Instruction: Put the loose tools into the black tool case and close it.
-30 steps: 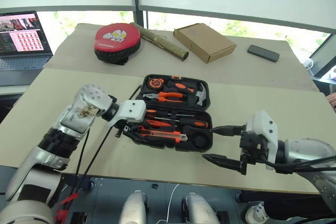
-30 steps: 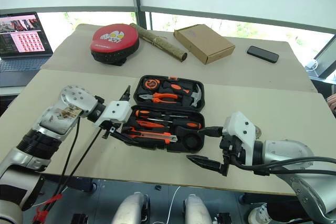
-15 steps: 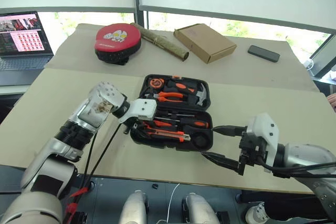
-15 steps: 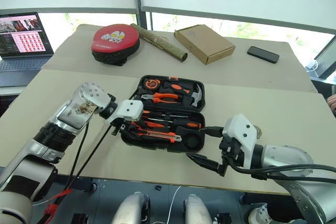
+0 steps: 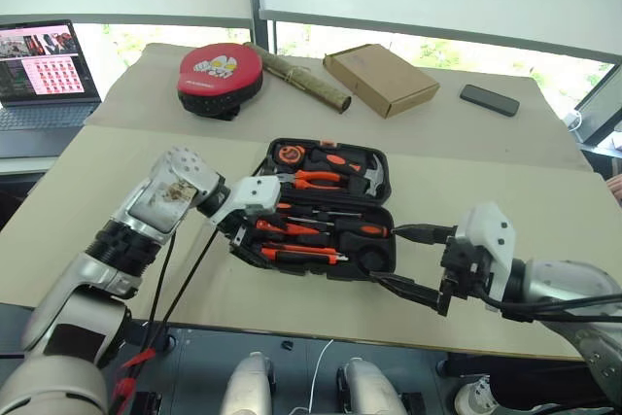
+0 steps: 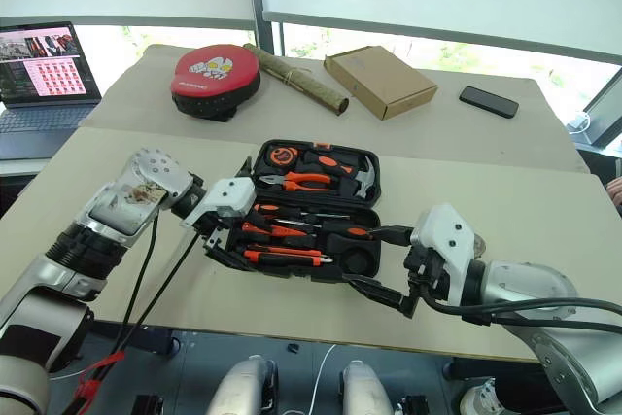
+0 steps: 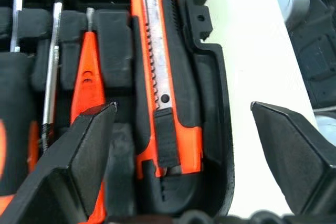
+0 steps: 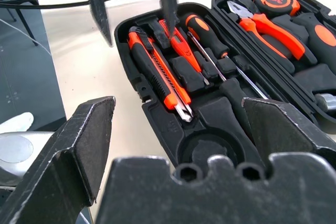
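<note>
Case: my black tool case lies open on the table.
Knife: utility knife tilted in its recess, not fully seated.
Left gripper: fingers apart, straddling the knife end.
Right gripper: fingers apart, empty, beside the case.

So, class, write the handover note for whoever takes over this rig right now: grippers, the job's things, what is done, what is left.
Left gripper: open, holding nothing, straddling the near left corner of the black tool case.
Right gripper: open, holding nothing, at the case's near right corner.
Case: lies open on the table.
Screwdrivers: seated in the near half's recesses; utility knife tilted in its recess, not fully seated.
Done: no loose tools seen lying on the table.
Left: seat the knife, then swing the case shut and latch it.
</note>
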Controlling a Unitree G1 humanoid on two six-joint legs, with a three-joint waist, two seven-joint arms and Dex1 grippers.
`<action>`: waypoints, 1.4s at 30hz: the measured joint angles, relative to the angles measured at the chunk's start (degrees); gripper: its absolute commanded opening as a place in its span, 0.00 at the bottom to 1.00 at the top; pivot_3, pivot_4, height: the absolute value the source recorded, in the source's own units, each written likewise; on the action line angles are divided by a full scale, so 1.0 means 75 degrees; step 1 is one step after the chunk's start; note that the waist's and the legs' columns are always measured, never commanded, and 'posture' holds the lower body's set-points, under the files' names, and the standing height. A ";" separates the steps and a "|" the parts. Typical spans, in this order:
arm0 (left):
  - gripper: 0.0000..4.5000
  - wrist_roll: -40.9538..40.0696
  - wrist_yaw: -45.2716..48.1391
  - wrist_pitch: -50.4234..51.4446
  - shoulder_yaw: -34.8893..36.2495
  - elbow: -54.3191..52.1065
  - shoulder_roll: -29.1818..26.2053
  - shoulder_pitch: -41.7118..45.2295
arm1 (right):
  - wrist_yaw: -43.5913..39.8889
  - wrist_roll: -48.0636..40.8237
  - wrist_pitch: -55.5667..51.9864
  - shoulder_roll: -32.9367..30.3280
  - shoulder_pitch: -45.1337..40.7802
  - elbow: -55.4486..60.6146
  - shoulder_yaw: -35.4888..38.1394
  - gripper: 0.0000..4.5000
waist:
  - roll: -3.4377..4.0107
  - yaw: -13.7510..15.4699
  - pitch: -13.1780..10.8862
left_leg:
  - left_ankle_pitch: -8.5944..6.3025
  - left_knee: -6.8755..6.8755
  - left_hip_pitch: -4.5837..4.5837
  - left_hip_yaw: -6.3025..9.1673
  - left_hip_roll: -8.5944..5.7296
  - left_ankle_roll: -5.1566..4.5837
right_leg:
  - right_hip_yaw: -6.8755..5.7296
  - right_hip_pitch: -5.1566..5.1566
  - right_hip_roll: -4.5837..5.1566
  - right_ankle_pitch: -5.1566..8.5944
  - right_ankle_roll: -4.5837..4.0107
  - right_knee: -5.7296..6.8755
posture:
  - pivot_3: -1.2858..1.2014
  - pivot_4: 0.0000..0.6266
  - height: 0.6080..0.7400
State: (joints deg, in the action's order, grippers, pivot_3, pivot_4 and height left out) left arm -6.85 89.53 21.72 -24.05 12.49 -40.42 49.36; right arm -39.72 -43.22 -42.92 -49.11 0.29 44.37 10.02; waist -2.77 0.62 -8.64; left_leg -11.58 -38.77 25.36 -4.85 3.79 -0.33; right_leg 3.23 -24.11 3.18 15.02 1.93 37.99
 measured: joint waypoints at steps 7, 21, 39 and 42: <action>0.17 0.0013 -0.0008 -0.0209 0.0080 0.0105 0.0004 -0.0245 | -0.0153 0.0132 0.0023 -0.0003 0.0002 -0.0073 -0.0020 1.00 | 0.0001 -0.0024 0.0000 | -0.0001 0.0002 -0.0001 0.0000 0.0003 -0.0001 | 0.0002 -0.0003 -0.0003 0.0000 0.0000 0.0004 | 0.52 0.24 1.00; 0.01 0.0362 0.0124 -0.0739 -0.0038 -0.0256 -0.0101 -0.0574 | -0.0255 0.0206 0.0023 -0.0007 0.0049 -0.0072 -0.0018 1.00 | 0.0001 -0.0009 0.0001 | -0.0001 0.0001 -0.0002 -0.0001 0.0001 -0.0001 | 0.0002 0.0000 -0.0001 0.0000 0.0000 0.0003 | 0.52 0.24 1.00; 0.01 0.0753 -0.0329 -0.0937 0.0082 -0.0569 0.0119 -0.0883 | -0.0174 0.0350 0.0022 -0.0008 0.0381 -0.0084 0.0092 1.00 | 0.0045 0.0040 0.0033 | 0.0000 -0.0009 -0.0021 0.0001 -0.0004 -0.0001 | 0.0002 0.0026 0.0002 -0.0001 0.0004 0.0003 | 0.52 0.24 1.00; 0.12 -0.0163 -0.0671 0.0259 0.0775 -0.0731 0.0574 -0.0928 | -0.0047 0.0388 -0.0002 0.0062 0.1064 -0.0177 0.0883 1.00 | 0.0040 0.0056 0.0030 | -0.0001 -0.0015 0.0003 0.0004 -0.0007 -0.0003 | 0.0002 0.0013 0.0005 -0.0002 0.0013 0.0000 | 0.52 0.24 1.00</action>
State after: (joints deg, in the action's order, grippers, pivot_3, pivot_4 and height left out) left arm -8.07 84.50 23.66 -18.24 7.01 -36.11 42.40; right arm -40.07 -40.31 -42.93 -48.65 8.27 43.04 16.64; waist -2.47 1.04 -8.41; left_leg -11.58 -38.88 25.38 -4.82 3.74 -0.36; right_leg 3.24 -24.01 3.22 15.00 2.03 37.99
